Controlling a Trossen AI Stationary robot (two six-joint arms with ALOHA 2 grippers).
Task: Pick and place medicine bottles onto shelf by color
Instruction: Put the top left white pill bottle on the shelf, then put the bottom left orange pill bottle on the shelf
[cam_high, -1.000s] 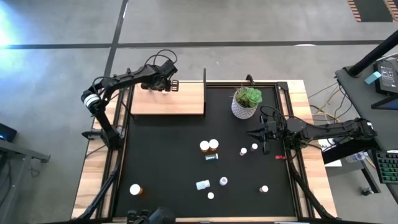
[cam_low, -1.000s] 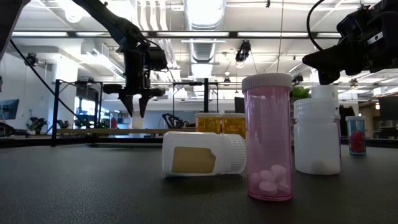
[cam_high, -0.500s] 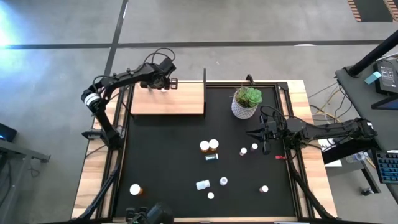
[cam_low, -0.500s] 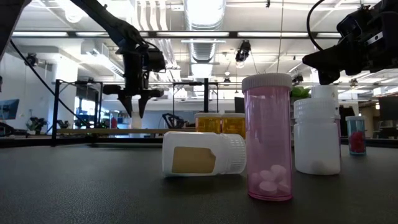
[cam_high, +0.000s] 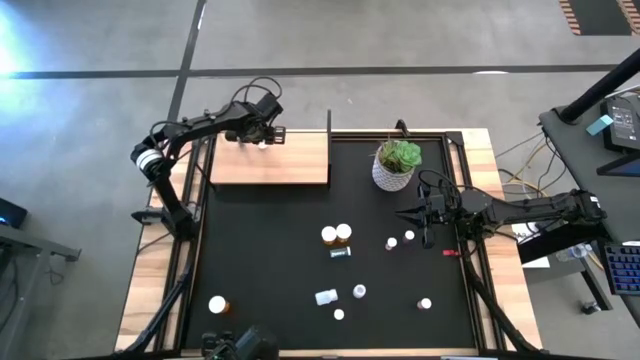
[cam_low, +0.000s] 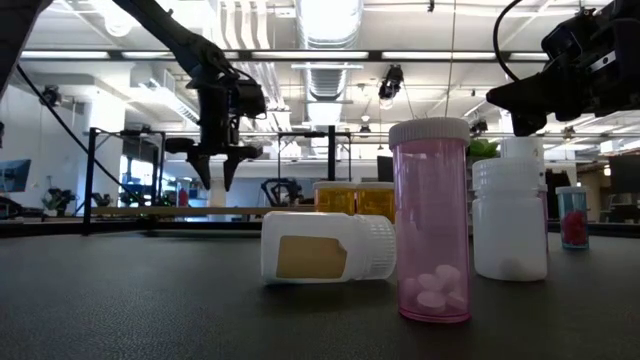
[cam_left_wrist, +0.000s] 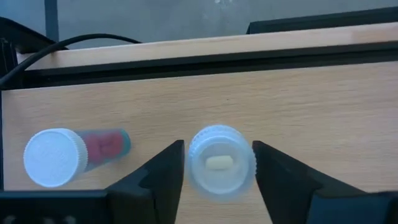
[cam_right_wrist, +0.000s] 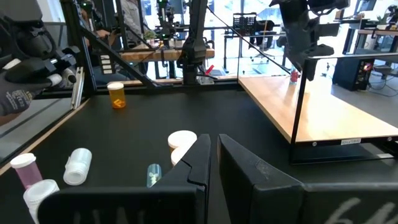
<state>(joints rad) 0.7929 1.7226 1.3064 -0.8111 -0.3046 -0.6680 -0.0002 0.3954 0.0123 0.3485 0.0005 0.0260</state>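
Barely anything moved over the last second; left gripper (cam_left_wrist: 217, 163) still hangs over the shelf (cam_high: 300, 165) upper left, fingers spread around a white bottle (cam_left_wrist: 221, 162); looks freshly placed; right gripper (cam_high: 420, 215) waits mid-right, pressed together.

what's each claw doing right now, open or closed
Left claw: open around a white-capped bottle on the shelf, fingers apart from it.
Right claw: shut, empty.

overhead straight down, low table-level, two wrist close-ups

The shelf (cam_high: 270, 158) front lies bare; the plant pot (cam_high: 394, 172) probably crowds the mat's far-right corner.
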